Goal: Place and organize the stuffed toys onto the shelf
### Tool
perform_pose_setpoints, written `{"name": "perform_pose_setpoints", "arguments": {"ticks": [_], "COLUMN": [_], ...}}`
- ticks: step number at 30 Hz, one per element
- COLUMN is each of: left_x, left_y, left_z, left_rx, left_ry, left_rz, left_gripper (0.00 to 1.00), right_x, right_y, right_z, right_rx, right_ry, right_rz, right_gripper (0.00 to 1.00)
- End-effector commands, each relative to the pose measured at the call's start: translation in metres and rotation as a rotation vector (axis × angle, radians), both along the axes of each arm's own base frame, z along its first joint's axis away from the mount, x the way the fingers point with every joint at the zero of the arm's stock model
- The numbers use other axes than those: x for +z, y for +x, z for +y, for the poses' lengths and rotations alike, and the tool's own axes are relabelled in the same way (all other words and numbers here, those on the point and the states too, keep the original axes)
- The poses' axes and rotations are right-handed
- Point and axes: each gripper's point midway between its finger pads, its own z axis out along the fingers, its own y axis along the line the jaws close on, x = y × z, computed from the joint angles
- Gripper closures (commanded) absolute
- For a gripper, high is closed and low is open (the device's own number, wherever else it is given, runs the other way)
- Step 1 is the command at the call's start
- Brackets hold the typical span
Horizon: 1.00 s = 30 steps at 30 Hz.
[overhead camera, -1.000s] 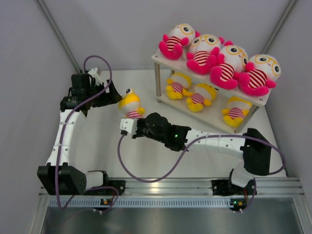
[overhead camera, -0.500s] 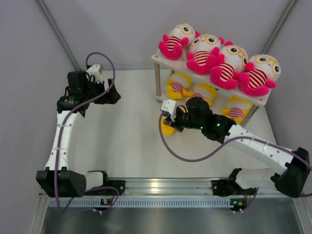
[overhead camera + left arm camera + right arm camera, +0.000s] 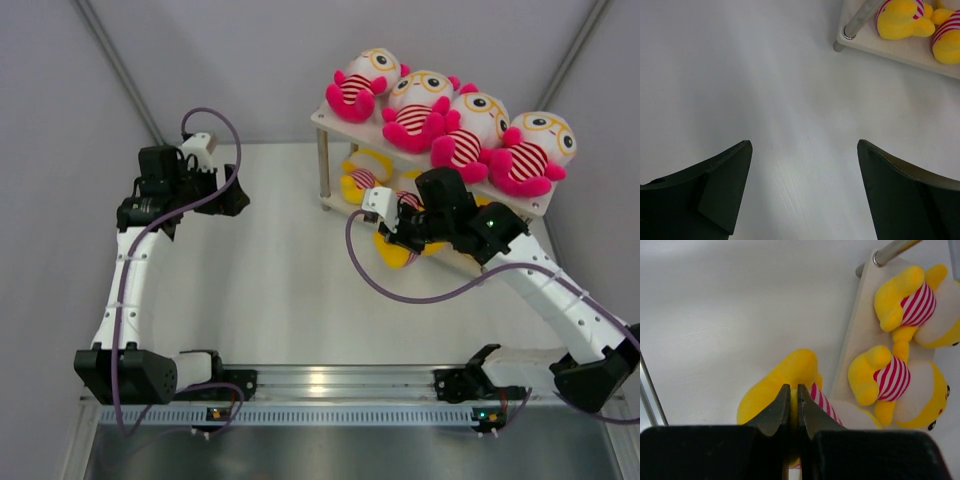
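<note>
Pinching a yellow plush doll with a red-white striped belly (image 3: 782,375), the right gripper (image 3: 793,390) is holding its black fingers nearly together, with only a slit showing between them. The doll's head is being cut off by the gripper body in the wrist view. From above, the arm is covering most of it, leaving a yellow patch (image 3: 394,254) at 6 o'clock of the wrist. It is hanging just beside the lower board of the white two-tier shelf (image 3: 860,332), at 8 o'clock of the two yellow dolls (image 3: 890,382) lying there. Whether it is touching the board cannot be told.

Four pink-limbed plush dolls (image 3: 415,112) are sitting in a row on the top tier. The upper board and the right arm are hiding much of the lower tier from above, so its count is unclear.

At 10 o'clock on the white table (image 3: 280,290), the left gripper (image 3: 802,187) is hovering with fingers spread wide, gripping nothing. One silver leg (image 3: 860,17) is peeking in at 1 o'clock.
</note>
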Motion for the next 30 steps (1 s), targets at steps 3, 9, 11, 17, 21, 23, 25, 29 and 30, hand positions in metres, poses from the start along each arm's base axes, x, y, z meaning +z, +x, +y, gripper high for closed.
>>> {"name": "perform_pose_setpoints", "arguments": {"ticks": [3,9,11,17,21,23,25,29,30], "left_x": [0.006,0.004,0.004,-0.001,-0.001,-0.002,0.0,-0.001,-0.001], "left_y": [0.001,0.002,0.002,0.005,0.007,0.008,0.008,0.008,0.008], "left_z": [-0.004,-0.003,-0.003,-0.002,-0.002,-0.002,-0.002,-0.003,-0.003], "left_rx": [-0.049,-0.054,-0.054,-0.053,-0.054,-0.052,-0.052,-0.056,-0.055], "left_ry": [0.01,0.019,0.019,0.019,0.02,0.02,0.017,0.009,0.01], "left_rz": [-0.03,-0.029,-0.029,-0.014,-0.015,-0.009,-0.013,-0.007,-0.009], "left_gripper": [0.08,0.08,0.08,0.08,0.08,0.08,0.08,0.08,0.08], "right_x": [-0.004,-0.014,-0.015,-0.022,-0.016,-0.011,-0.006,-0.006,-0.01], "right_y": [0.016,0.042,0.049,0.058,0.056,0.051,0.047,0.059,0.063], "right_z": [-0.036,-0.065,-0.067,-0.062,-0.047,-0.03,-0.019,-0.024,-0.03], "right_rx": [-0.023,-0.056,-0.046,0.014,0.042,0.091,0.123,0.123,0.113], "right_ry": [-0.183,-0.439,-0.489,-0.633,-0.675,-0.662,-0.654,-0.727,-0.749], "right_rz": [-0.04,-0.069,-0.087,-0.123,-0.15,-0.168,-0.189,-0.236,-0.23], "right_gripper": [1.0,1.0,1.0,1.0,1.0,1.0,1.0,1.0,1.0]}}
